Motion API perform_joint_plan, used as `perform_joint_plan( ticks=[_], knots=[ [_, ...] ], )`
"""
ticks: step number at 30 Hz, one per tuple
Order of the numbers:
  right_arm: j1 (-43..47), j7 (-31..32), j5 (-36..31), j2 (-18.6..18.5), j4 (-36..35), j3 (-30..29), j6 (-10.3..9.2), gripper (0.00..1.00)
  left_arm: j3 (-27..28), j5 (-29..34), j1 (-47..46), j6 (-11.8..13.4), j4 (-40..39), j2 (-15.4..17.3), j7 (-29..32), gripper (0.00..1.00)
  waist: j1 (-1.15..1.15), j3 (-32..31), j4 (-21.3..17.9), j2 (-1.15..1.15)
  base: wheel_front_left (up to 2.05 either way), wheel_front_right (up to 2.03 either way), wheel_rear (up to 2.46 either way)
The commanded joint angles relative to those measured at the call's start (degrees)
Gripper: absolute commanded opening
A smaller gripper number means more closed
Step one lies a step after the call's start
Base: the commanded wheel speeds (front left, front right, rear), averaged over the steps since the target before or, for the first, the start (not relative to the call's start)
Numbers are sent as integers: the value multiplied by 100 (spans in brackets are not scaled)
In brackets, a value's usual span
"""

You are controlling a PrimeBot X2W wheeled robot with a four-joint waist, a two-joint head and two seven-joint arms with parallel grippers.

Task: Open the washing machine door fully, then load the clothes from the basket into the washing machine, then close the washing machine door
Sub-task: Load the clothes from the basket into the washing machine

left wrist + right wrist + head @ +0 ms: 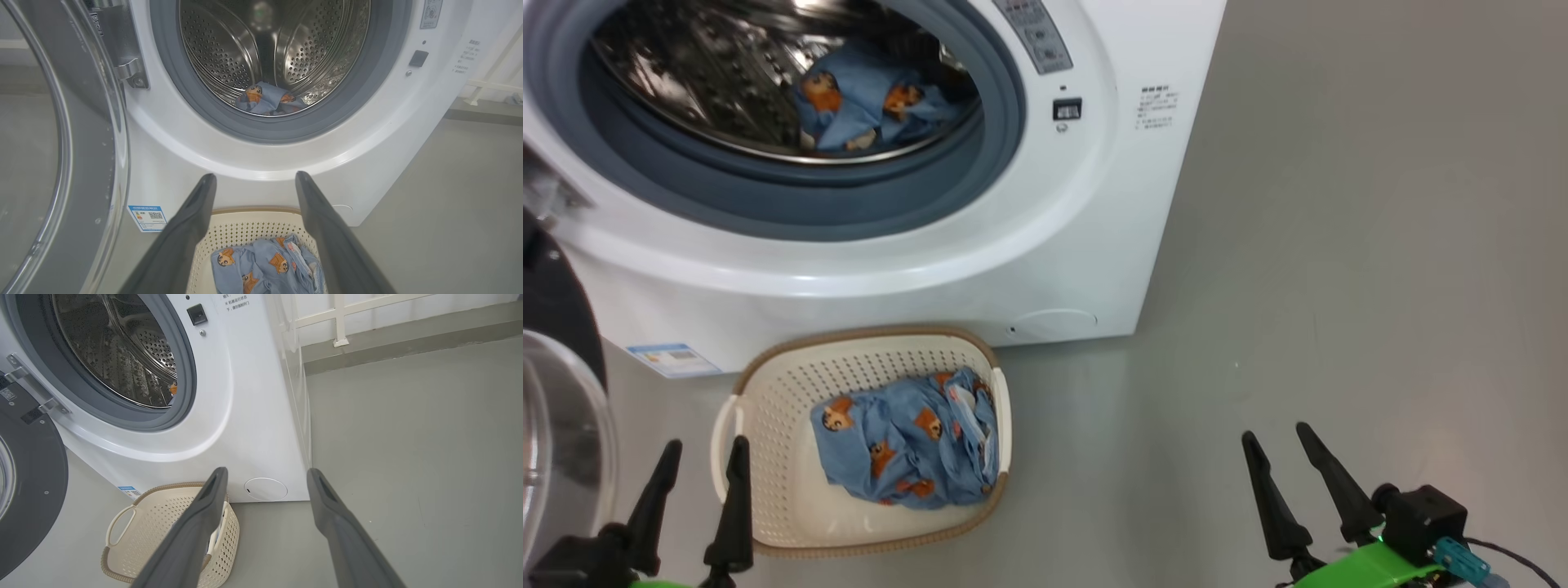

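The white washing machine (1045, 245) stands with its door (556, 359) swung wide to the left. One piece of the clothes (866, 102), light blue with orange prints, lies in the steel drum (273, 45). More of the same blue clothes (907, 445) lie bunched in the cream basket (784, 457) on the floor in front of the washer. My left gripper (704, 457) is open just left of the basket, holding nothing. Well right of the basket, over bare floor, my right gripper (1276, 437) is open and holds nothing.
Grey floor (1380, 245) spreads to the right of the washer. In the right wrist view a white railing (339, 318) runs along the far wall behind the machine. The open door (61, 143) takes up the space left of the basket (229, 237).
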Motion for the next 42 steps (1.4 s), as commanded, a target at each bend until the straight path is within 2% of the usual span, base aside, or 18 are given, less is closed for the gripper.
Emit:
perform_joint_plan(
  ticks=[1, 19, 27, 35, 42],
  knots=[
    [-197, -28, -97, 0, -157, 182, 17, 100, 174, -88, -231, -14, -93, 183, -37, 100, 0, 174, -79, 0, 0, 0, 0],
    [-420, -28, -174, 0, -562, 343, 17, 100, -350, -596, -809, -14, 4, 782, -37, 100, 0, 1426, -542, 0, 0, 0, 0],
    [-497, -28, -205, 0, -762, 397, 17, 100, -598, -794, -1157, -14, 155, 1034, -37, 100, 0, 1999, -631, 0, 0, 0, 0],
    [-634, -28, -156, 0, -951, 515, 17, 100, -1002, -982, -1653, -14, 309, 1460, -37, 100, 0, 2678, -811, 0, 0, 0, 0],
    [-768, -28, -52, 0, -1106, 683, 17, 100, -1295, -1257, -2116, -14, 492, 1964, -37, 100, 0, 3307, -1000, 0, 0, 0, 0]
  ],
)
